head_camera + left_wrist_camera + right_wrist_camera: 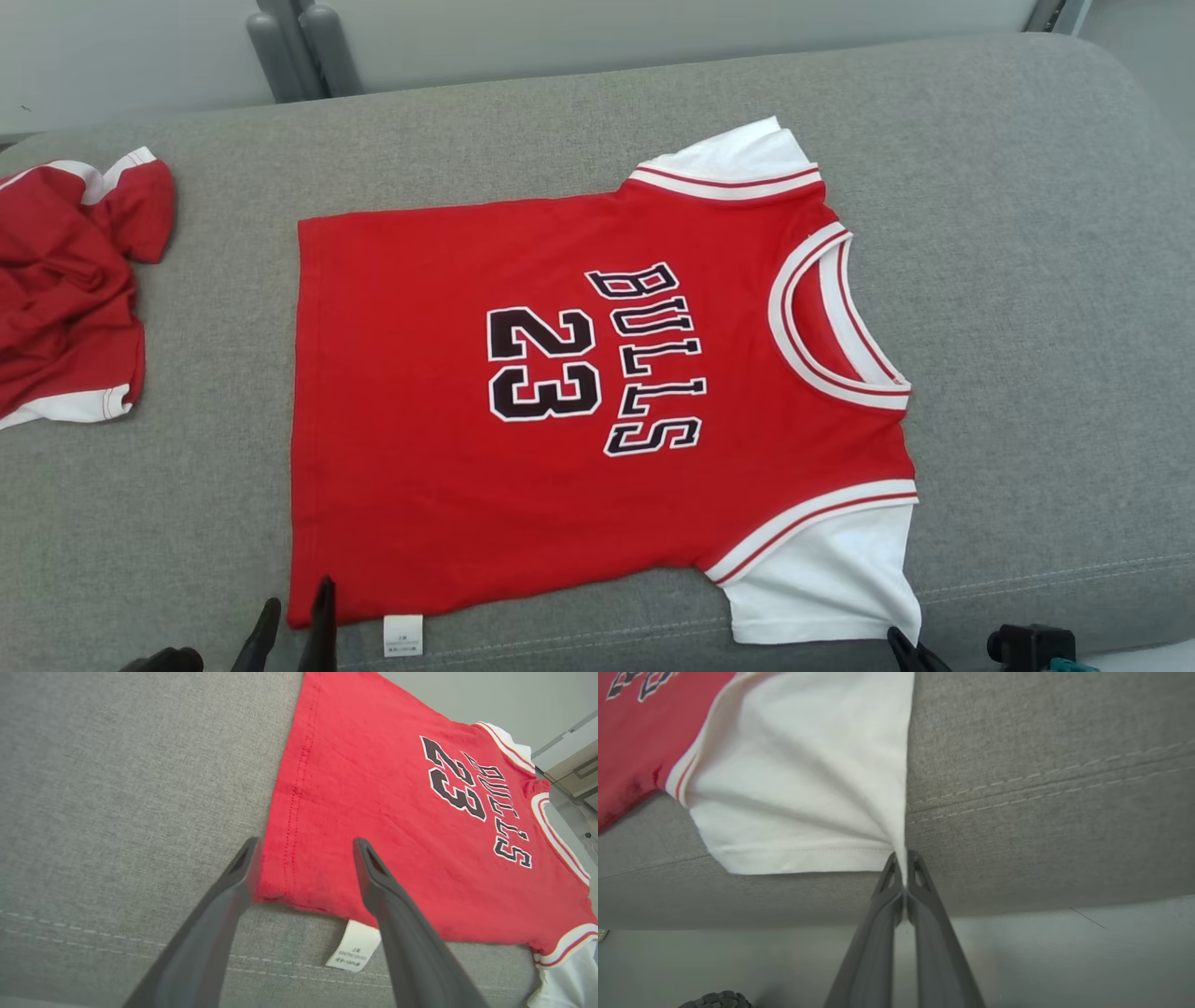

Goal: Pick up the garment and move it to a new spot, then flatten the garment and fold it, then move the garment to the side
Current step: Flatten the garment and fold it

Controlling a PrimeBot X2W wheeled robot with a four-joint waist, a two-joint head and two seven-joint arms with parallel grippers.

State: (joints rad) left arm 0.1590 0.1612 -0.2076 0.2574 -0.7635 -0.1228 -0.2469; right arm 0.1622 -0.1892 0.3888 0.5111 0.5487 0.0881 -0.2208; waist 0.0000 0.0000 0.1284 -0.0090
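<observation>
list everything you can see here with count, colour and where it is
jersey: one, red and white with black BULLS 23, spread flat mid-couch
label: one, white, sticking out under the jersey's near edge
second garment: one, red with white trim, crumpled at the couch's left end
couch: one, grey, under both garments
posts: two, grey, behind the couch's far edge
left gripper: one, dark, open at the jersey's near hem corner
right gripper: one, dark, shut on the corner of the near sleeve
</observation>
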